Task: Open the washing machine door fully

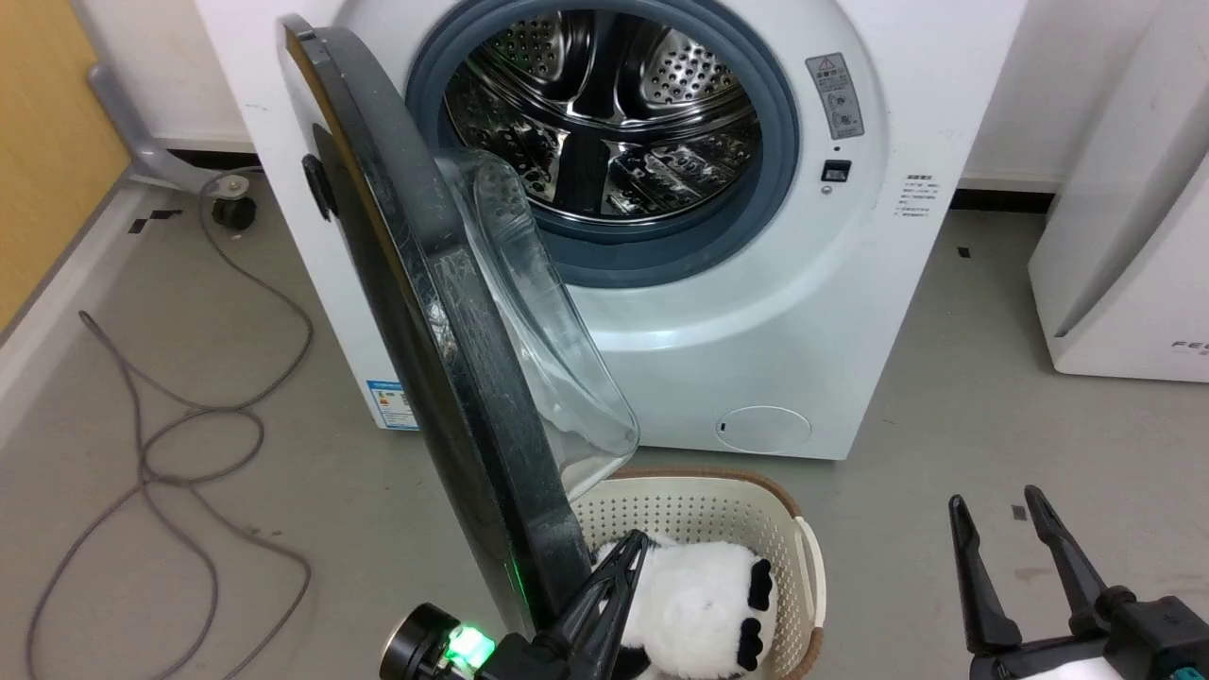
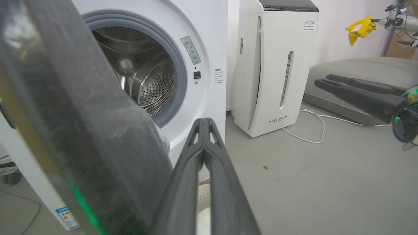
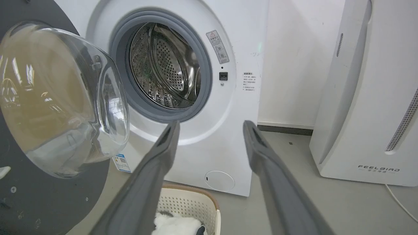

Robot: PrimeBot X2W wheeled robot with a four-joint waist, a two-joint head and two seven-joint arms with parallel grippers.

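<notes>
A grey floor [image 1: 945, 406] carries the washing machine [image 1: 756, 312] against the far wall, with a white appliance [image 1: 1124, 264] to its right. The washing machine door [image 1: 425, 283] stands swung out on the left of the drum opening, its glass bowl facing right. A perforated basket [image 1: 718, 491] holding a plush toy [image 1: 689, 604] sits near the machine's front. The left gripper [image 1: 631, 550], fingers pressed together, lies just beside the door's near lower edge; contact cannot be determined. The right gripper [image 1: 996, 499], fingers spread, holds nothing at the near right, well apart from the door.
</notes>
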